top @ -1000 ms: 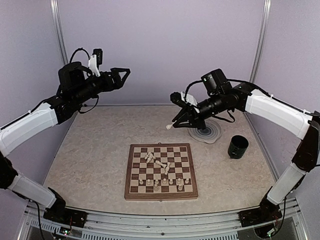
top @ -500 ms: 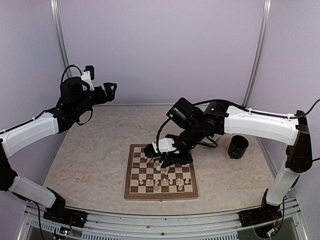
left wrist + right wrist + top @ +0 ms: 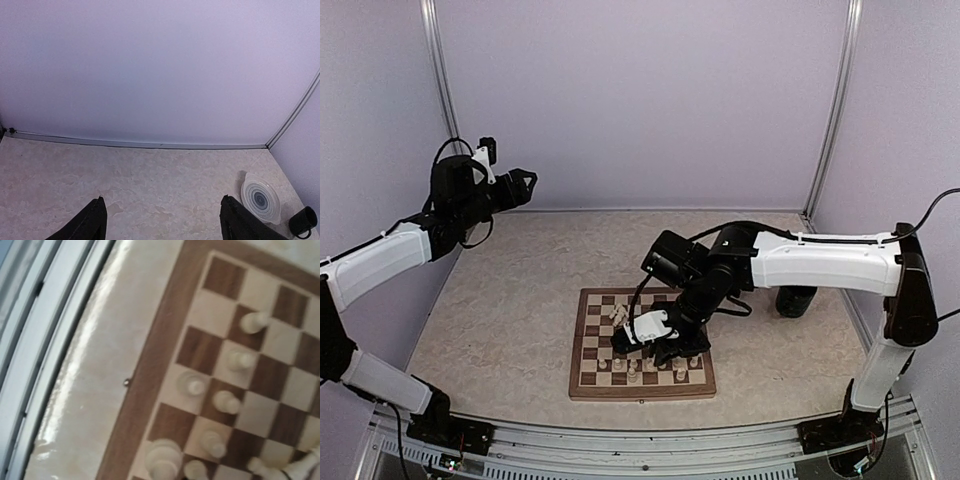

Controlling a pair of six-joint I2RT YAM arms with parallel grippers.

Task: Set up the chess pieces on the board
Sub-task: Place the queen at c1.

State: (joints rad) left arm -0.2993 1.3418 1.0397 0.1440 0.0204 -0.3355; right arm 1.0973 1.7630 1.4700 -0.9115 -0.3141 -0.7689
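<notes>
The chessboard lies at the table's centre. Several pale chess pieces lie heaped on its middle, and others stand in the near rows. My right gripper hangs low over the board's near right part; its jaws are hidden. The right wrist view shows the board's border, upright pieces and a larger blurred piece at the bottom edge; no fingers show. My left gripper is raised at the far left, open and empty, far from the board.
A black cup stands right of the board, partly behind my right arm; it also shows in the left wrist view. A round grey-ringed plate sits at the back right. The metal table edge runs beside the board.
My right arm has swung from above the plate down over the board and toward its near rows; it still holds a pale piece. My left arm has drawn back to the left.
</notes>
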